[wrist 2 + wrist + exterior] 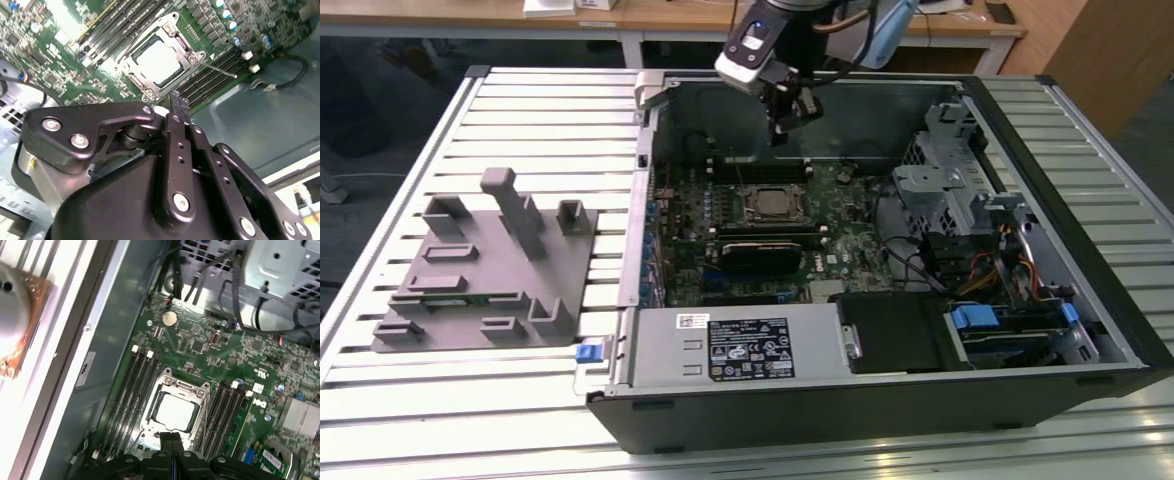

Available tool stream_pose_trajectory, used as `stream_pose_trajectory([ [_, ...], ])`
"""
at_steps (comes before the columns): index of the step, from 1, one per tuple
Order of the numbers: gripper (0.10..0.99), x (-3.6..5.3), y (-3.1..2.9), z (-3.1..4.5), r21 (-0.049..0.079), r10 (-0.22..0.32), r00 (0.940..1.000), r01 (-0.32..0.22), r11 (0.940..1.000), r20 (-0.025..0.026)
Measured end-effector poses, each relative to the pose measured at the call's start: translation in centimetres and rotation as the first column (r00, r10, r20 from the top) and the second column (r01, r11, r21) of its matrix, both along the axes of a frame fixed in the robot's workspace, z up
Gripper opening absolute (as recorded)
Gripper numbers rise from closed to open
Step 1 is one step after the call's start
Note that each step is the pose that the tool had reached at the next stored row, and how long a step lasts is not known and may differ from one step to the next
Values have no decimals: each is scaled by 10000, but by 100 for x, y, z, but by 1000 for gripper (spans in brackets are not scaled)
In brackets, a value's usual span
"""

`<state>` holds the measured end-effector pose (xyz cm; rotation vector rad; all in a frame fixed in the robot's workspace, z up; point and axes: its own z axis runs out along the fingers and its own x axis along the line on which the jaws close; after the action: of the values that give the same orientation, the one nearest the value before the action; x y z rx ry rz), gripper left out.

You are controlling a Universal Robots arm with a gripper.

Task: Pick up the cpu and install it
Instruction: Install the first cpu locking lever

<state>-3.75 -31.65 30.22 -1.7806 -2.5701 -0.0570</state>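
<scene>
The cpu (770,203) lies flat in the motherboard socket inside the open computer case, its pale silvery top showing through the metal frame around it. It appears in both wrist views (159,61) (175,412). My gripper (787,118) hangs above the board, over the far side of the socket and clear of the cpu. Its black fingers (172,440) are pressed together with nothing between them, and in the second wrist view the fingertips (177,102) end just short of the socket.
The case walls (647,200) enclose the board. A power supply (734,345) sits at the front, a drive cage (961,180) at the exterior view's right. Memory slots (127,390) flank the socket. A grey fixture (480,270) stands on the slatted table (400,420).
</scene>
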Motion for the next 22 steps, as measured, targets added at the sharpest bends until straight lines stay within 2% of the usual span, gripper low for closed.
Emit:
stream_pose_trajectory([
  [3, 106, 0, 0, -4, 0, 531, 9986, -531, 9986, -1],
  [6, 106, 0, 0, -7, 0, 1063, 9943, -1063, 9943, 0],
  [11, 106, 0, 0, -12, 0, 1967, 9805, -1967, 9805, 0],
  [16, 106, 0, 0, -18, 0, 2850, 9585, -2850, 9585, 0],
  [19, 106, 0, 0, -20, 0, 3367, 9416, -3367, 9416, -1],
  [22, 106, 0, 0, -23, 0, 3871, 9220, -3871, 9220, 0],
])
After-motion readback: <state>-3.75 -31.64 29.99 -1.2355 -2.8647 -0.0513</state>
